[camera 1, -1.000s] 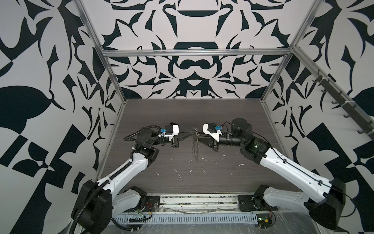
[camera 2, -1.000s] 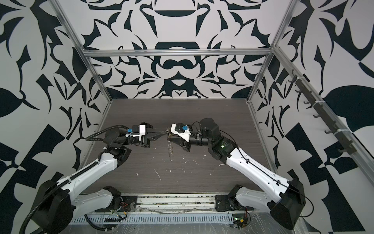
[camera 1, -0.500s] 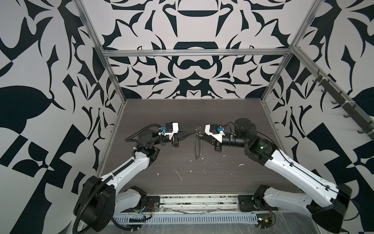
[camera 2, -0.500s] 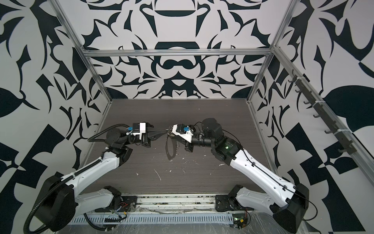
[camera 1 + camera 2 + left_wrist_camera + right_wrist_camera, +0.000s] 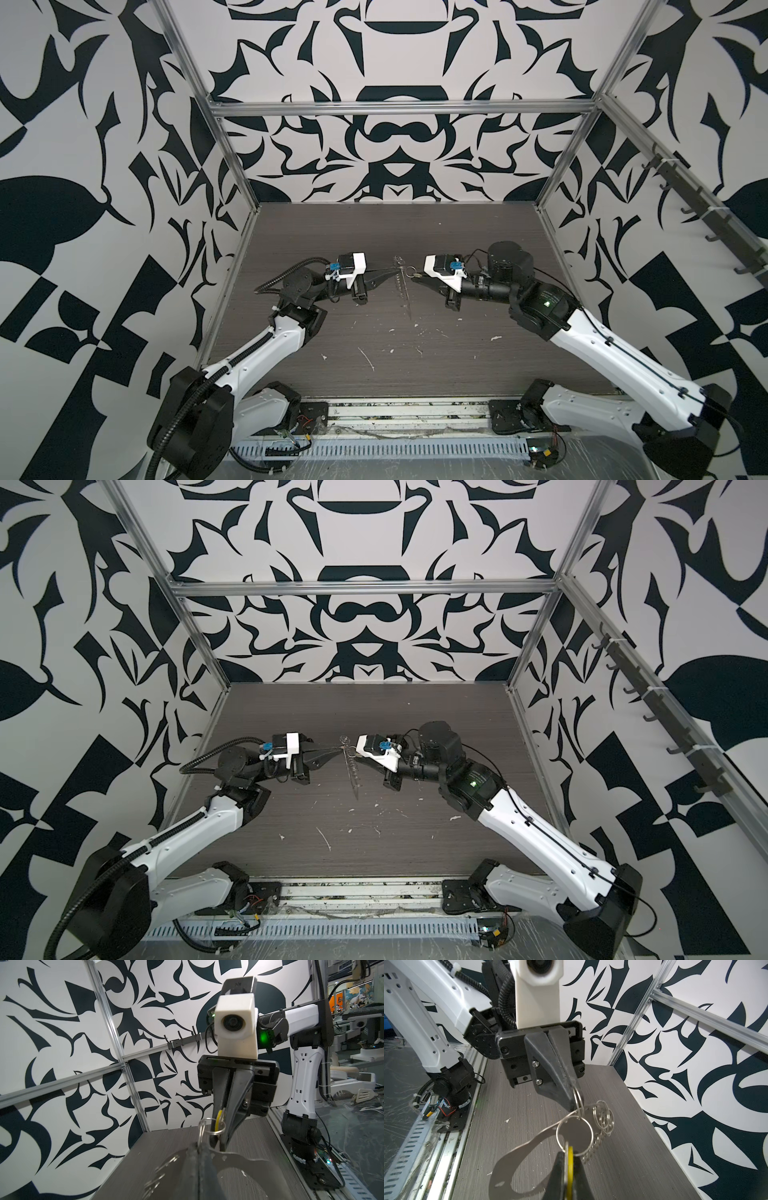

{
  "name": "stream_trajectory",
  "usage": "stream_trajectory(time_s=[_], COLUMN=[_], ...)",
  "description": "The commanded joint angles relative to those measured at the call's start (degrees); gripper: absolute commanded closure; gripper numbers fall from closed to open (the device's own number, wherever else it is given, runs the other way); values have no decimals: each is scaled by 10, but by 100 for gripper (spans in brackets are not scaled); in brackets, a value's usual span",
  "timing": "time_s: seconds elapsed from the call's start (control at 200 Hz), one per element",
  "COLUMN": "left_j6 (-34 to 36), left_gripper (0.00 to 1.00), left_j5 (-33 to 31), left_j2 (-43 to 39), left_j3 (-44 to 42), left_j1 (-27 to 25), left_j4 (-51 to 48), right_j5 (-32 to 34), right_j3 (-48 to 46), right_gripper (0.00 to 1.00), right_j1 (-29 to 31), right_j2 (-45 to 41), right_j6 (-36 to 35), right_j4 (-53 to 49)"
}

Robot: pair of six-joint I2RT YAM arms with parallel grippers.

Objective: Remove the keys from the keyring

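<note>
In the right wrist view my right gripper (image 5: pixel 568 1155) is shut on the keys (image 5: pixel 570 1159), a small yellow tag with a thin metal blade. The tag hangs on the keyring (image 5: pixel 574 1132), a thin pale hoop held in the air. Opposite it, my left gripper (image 5: pixel 574 1105) is shut on a second loop of the keyring, and the silvery chain (image 5: pixel 602 1124) dangles beside it. In both top views the two grippers (image 5: pixel 390 272) (image 5: pixel 414 279) meet tip to tip above the table's middle, with the chain (image 5: pixel 353 771) hanging between them. The left wrist view shows the yellow tag (image 5: pixel 218 1122) between the right gripper's fingers.
The dark wood-grain table (image 5: pixel 374 232) carries small white scraps (image 5: pixel 368 359) toward the front. Patterned walls with metal frame bars (image 5: pixel 399 109) close in three sides. A rack of hooks (image 5: pixel 706 216) runs along the right wall. A cable duct (image 5: pixel 374 451) lies at the front edge.
My right gripper has shut on the yellow tag and drawn slightly to the right. The chain swung and now hangs nearly straight. The left gripper kept its grip and place.
</note>
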Motion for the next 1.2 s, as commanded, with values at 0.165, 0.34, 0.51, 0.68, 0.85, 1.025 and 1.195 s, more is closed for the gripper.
stream_trajectory(time_s=[0.165, 0.34, 0.51, 0.68, 0.85, 1.025, 1.195], left_j6=[58, 65, 72, 96, 103, 106, 103], left_gripper=[100, 100, 100, 100, 100, 100, 100], left_j5=[-76, -96, -105, -120, -132, -142, -154], left_j2=[-43, -51, -55, -66, -66, -64, -68], left_j3=[5, 10, 20, 33, 28, 26, 19], left_j1=[7, 7, 6, -1, -7, -8, -8], left_j4=[-82, -121, -163, -225, -231, -235, -228], right_j5=[2, 5, 7, 27, 20, 46, 55], right_j3=[16, 19, 20, 25, 30, 33, 26], right_gripper=[100, 100, 100, 100, 100, 100, 100], right_j1=[3, 5, 8, 11, 28, 55, 72], right_j2=[-26, -33, -37, -41, -33, -29, -32], right_j6=[-15, -19, -29, -58, -66, -96, -122], right_j4=[-8, -1, 6, 10, 19, 19, 9])
